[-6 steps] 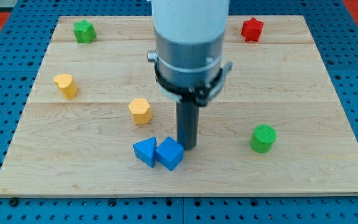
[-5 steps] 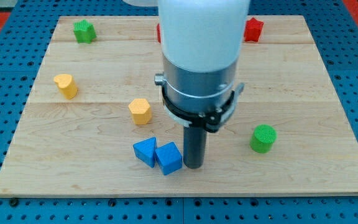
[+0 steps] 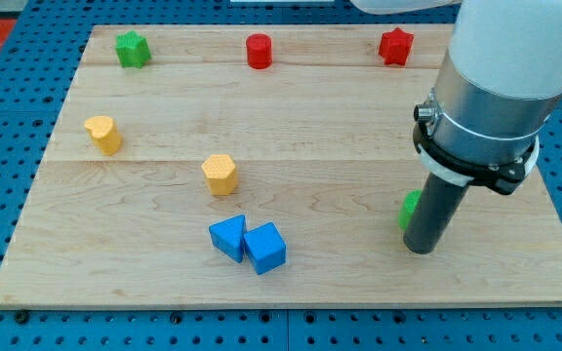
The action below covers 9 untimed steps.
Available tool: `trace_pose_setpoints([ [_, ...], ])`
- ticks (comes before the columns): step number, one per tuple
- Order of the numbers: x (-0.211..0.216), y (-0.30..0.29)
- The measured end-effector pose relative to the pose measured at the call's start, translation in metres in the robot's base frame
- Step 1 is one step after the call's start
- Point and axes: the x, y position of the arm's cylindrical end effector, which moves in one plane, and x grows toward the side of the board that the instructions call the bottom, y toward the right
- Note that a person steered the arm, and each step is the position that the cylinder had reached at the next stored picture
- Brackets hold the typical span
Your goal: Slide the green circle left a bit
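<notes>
Swung rightward from the blue blocks (image 3: 249, 243), my tip (image 3: 420, 250) now hides most of the green circle (image 3: 409, 208)

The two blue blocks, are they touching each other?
Yes, the two blue blocks sit pressed side by side near the view's bottom, with no gap of board showing between them.

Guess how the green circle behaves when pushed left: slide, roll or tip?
Probably slides: the green circle stands upright on flat wood. It looks squat, so tipping seems unlikely. My tip sits in front, mostly hiding it; an off-centre push may swerve it.
</notes>
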Motion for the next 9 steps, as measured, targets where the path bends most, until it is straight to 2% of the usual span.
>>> trace_pose_setpoints([
  [7,-0.005,0.032],
  [8,-0.042,0.031],
  [9,-0.047,-0.003],
])
